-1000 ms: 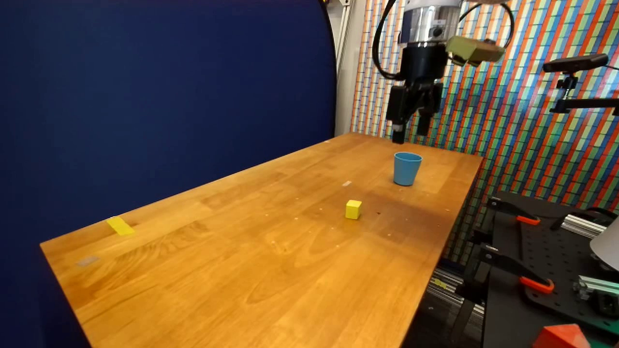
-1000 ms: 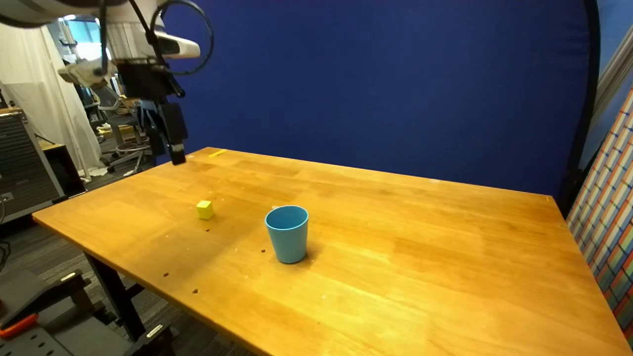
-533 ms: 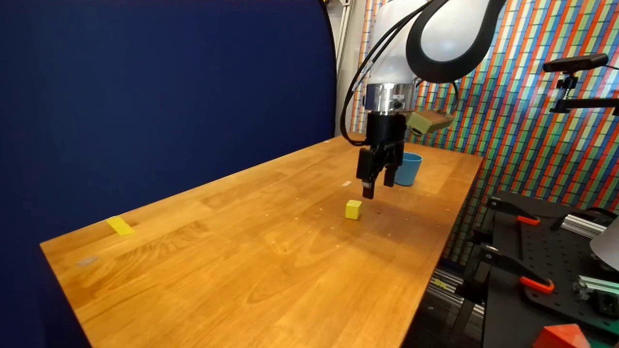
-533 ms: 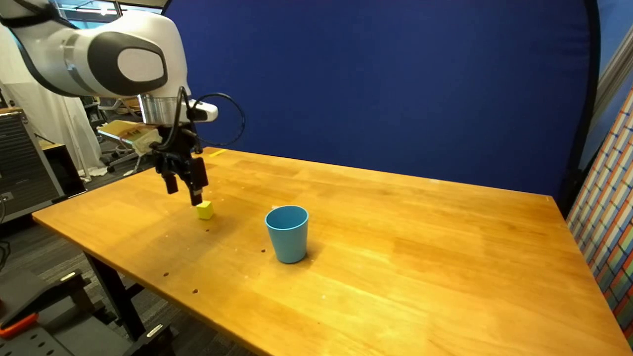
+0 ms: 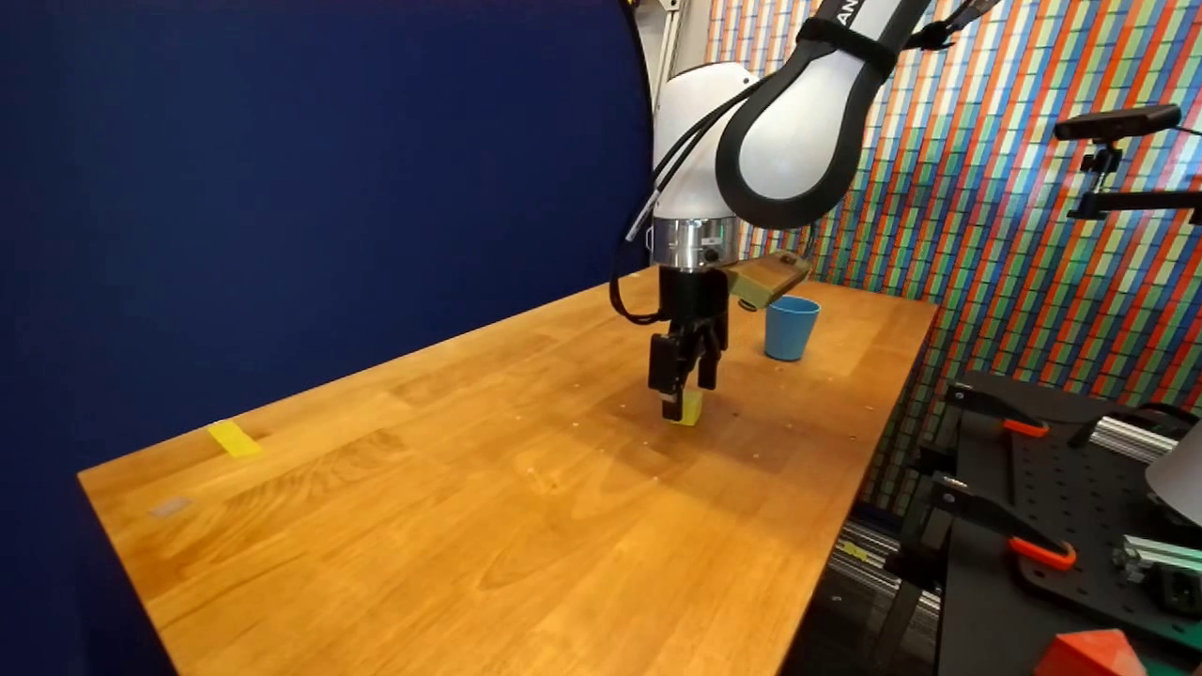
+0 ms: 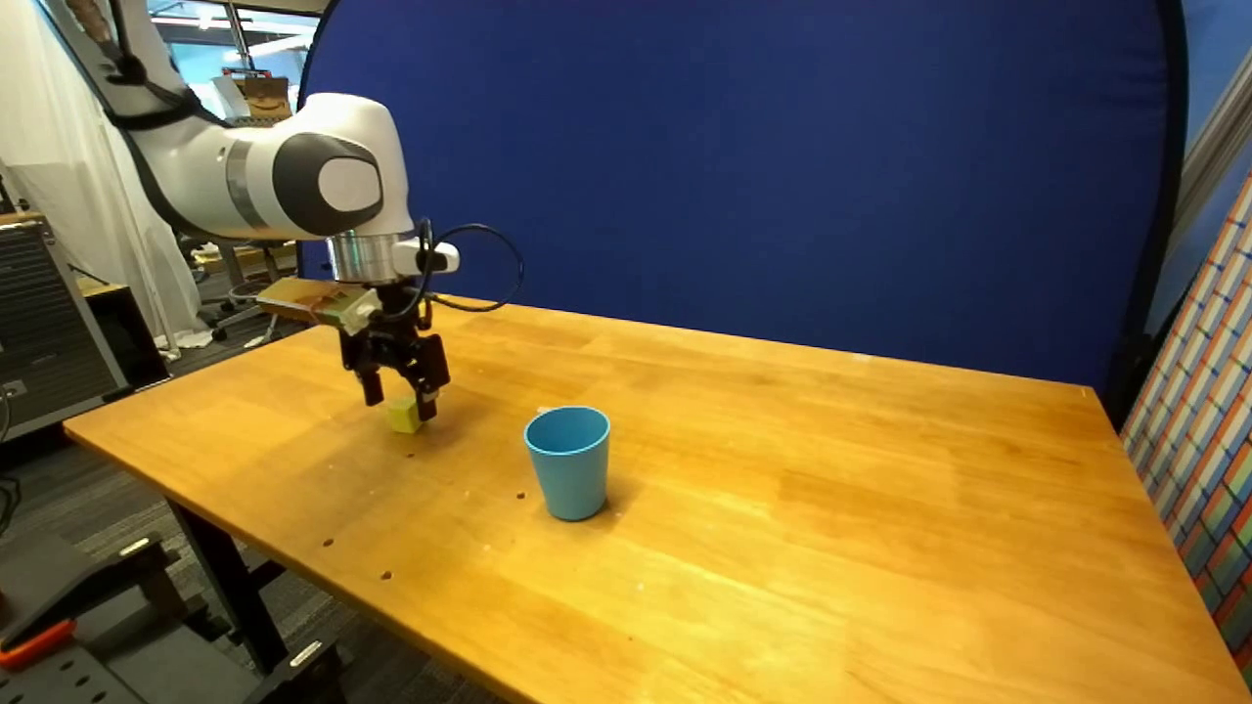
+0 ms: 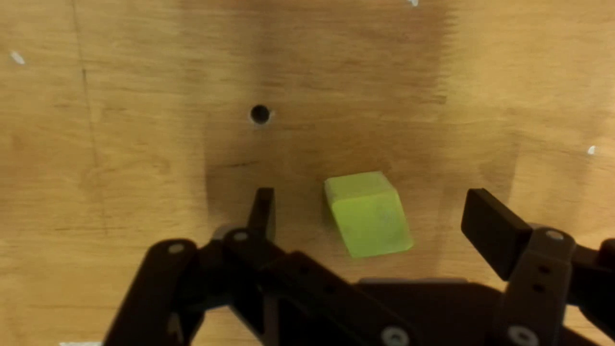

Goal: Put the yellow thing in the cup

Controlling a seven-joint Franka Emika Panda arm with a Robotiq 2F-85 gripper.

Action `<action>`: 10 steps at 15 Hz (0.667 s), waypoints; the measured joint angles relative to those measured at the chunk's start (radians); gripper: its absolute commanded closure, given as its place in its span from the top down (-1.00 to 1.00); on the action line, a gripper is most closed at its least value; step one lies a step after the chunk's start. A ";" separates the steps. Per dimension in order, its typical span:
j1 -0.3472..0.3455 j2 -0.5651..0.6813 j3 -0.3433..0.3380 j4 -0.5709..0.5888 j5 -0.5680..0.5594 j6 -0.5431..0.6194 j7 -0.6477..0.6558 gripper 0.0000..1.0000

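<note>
The yellow block (image 5: 693, 411) stands on the wooden table and also shows in an exterior view (image 6: 402, 418) and in the wrist view (image 7: 372, 223). My gripper (image 5: 689, 400) is low over it, pointing down, with its fingers spread. In the wrist view the open gripper (image 7: 367, 206) has the block between its fingers, nearer the left finger, with gaps on both sides. In an exterior view one finger of the gripper (image 6: 401, 407) partly covers the block's edge. The light-blue cup (image 6: 572, 476) stands upright apart from the block; it also shows in an exterior view (image 5: 791, 329).
The wooden table (image 5: 451, 526) has a flat yellow tape strip (image 5: 235, 438) near its far corner. A blue backdrop (image 6: 743, 176) stands behind the table. A black side bench (image 5: 995, 601) with orange-tipped clamps (image 5: 1042, 554) is beside the table's edge.
My gripper has come down from high above the table to just around the yellow block, with its fingers still spread. The block and the cup have not moved.
</note>
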 measured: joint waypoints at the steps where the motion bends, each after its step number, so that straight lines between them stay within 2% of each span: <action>1: 0.017 0.018 -0.018 0.019 -0.015 -0.002 0.009 0.50; 3: 0.041 0.052 -0.041 0.053 -0.026 -0.008 0.017 0.31; 8: 0.053 0.083 -0.045 0.115 -0.021 -0.074 0.021 -0.45; 9: 0.053 0.082 -0.042 0.122 -0.012 -0.093 0.023 0.41; 10: 0.053 0.081 -0.039 0.128 -0.002 -0.113 0.024 0.28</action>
